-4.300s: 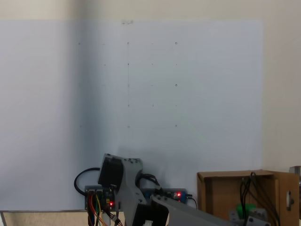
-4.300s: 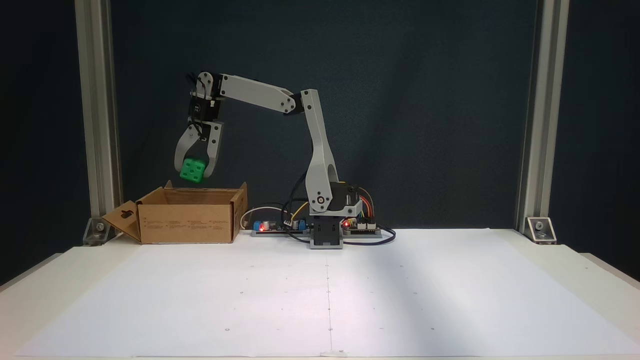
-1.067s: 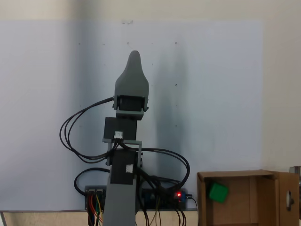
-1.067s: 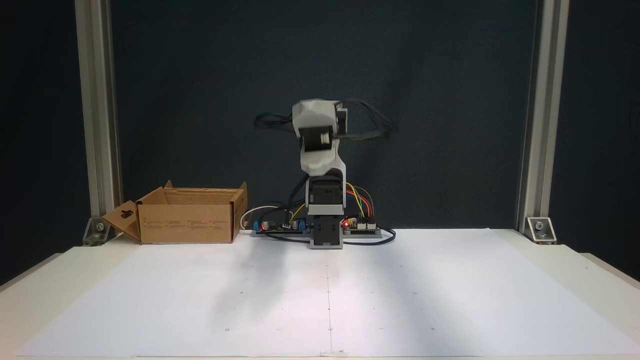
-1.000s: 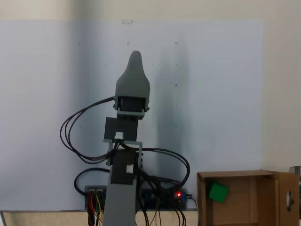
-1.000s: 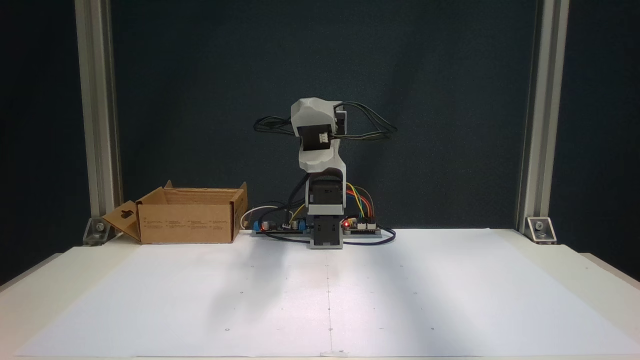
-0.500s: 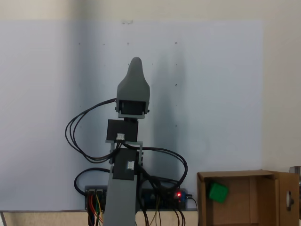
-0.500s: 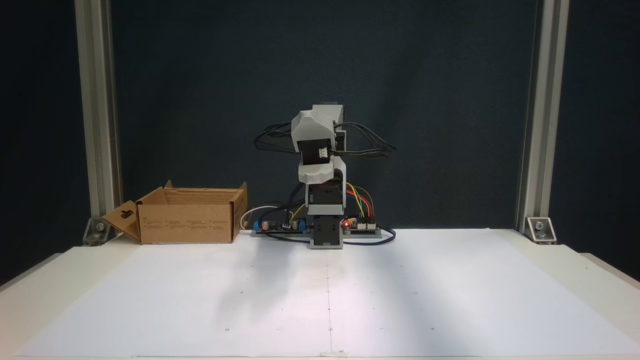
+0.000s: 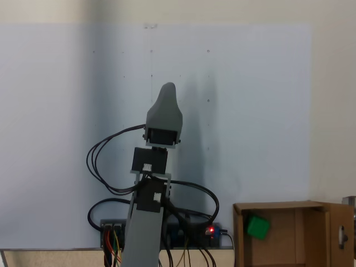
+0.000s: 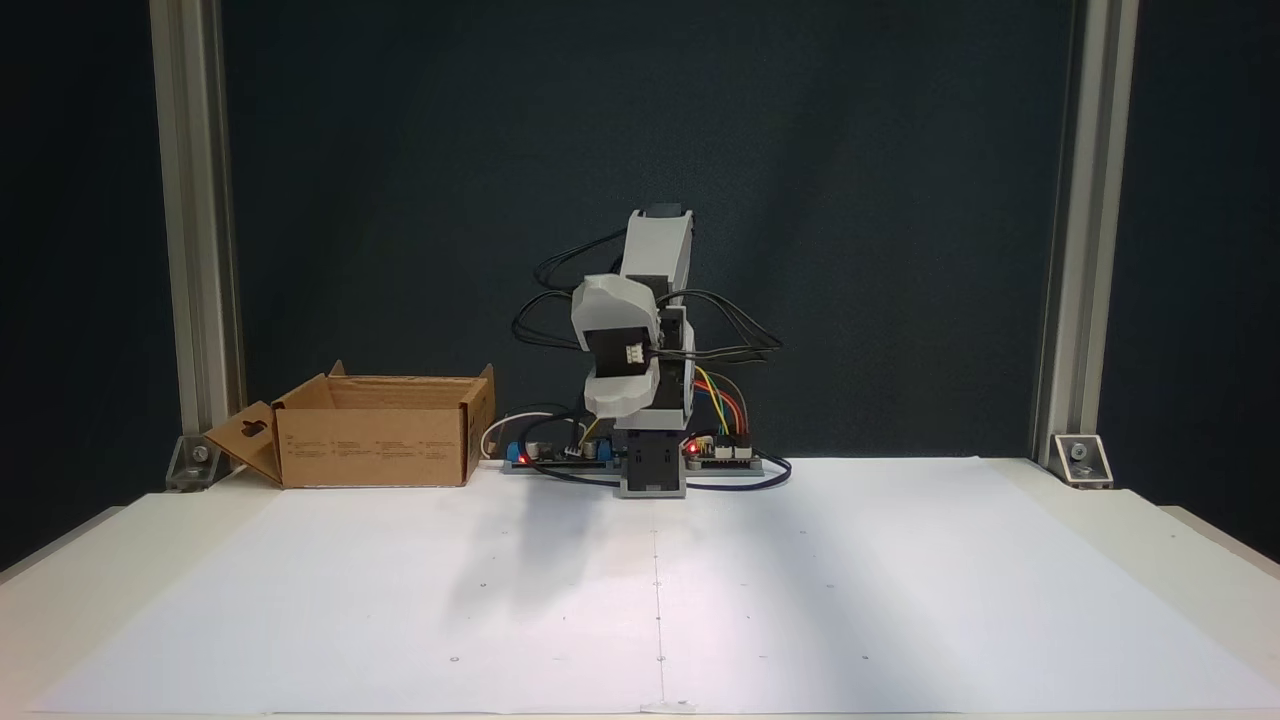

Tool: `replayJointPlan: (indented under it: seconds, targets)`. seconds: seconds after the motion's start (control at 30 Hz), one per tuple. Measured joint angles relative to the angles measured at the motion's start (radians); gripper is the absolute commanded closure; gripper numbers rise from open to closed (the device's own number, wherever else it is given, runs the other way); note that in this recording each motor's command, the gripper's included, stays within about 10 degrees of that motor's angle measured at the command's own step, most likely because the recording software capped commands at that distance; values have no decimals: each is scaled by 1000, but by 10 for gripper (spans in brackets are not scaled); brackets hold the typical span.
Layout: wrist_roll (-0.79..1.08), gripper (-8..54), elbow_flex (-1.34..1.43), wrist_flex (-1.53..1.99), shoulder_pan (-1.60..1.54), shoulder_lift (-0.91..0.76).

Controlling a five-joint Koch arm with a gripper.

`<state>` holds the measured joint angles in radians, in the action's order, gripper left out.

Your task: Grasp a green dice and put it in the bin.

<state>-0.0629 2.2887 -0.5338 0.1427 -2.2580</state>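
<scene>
The green dice (image 9: 258, 227) lies inside the bin (image 9: 278, 207), near its back left corner in a fixed view. In another fixed view the bin (image 10: 375, 445) stands at the table's far left, and its brown cardboard walls hide the dice. My gripper (image 9: 167, 89) is far from the bin, over the middle of the white sheet, and holds nothing. It points straight at the camera in another fixed view, gripper (image 10: 615, 350), just above the arm's base. Its jaws overlap in the first fixed view, but the other shows that they are apart.
Circuit boards with red lights and looping cables (image 10: 720, 455) sit around the arm's base (image 10: 652, 475). Aluminium posts (image 10: 195, 250) stand at the back corners. A white paper sheet (image 10: 800, 600) with small dots covers the table in front.
The arm has folded down over the last second. The gripper sank lower and drew back toward the base. The dice stays still in the bin.
</scene>
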Motion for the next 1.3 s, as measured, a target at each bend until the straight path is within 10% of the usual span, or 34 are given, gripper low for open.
replayJointPlan:
  seconds: [1.3]
  targets:
    - [0,5,307,-571,-123,0]
